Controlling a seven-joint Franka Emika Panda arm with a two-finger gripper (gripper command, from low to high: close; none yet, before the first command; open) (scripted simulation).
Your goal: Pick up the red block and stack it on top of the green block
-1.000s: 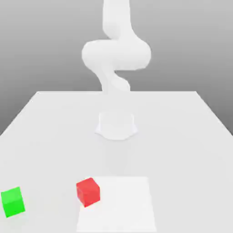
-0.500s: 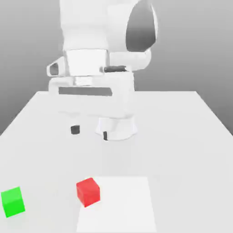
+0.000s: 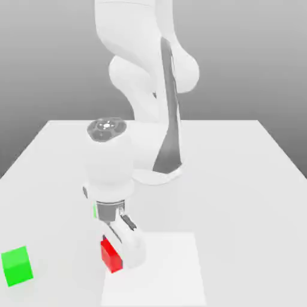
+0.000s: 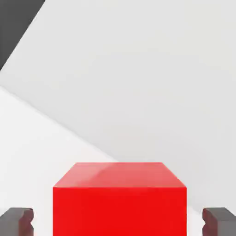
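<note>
The red block (image 3: pixel 110 256) sits on the table at the left edge of a brighter white square, partly covered by my hand. My gripper (image 3: pixel 123 250) is lowered over it. In the hand view the red block (image 4: pixel 120 205) stands between my two dark fingertips (image 4: pixel 17 220), with a narrow gap of table showing on each side, so the gripper (image 4: pixel 118 221) is open around it and not touching. The green block (image 3: pixel 16 265) rests alone near the table's front corner on the exterior view's left, well apart from the gripper.
The arm's base (image 3: pixel 160 171) stands mid-table behind the blocks. A brighter white square (image 3: pixel 168 273) marks the table (image 3: pixel 240 180) surface near the front edge. The arm's forearm leans down over the table's left half in the exterior view.
The arm has swung forward and dropped until its hand sits over the red block. Both blocks stay where they were.
</note>
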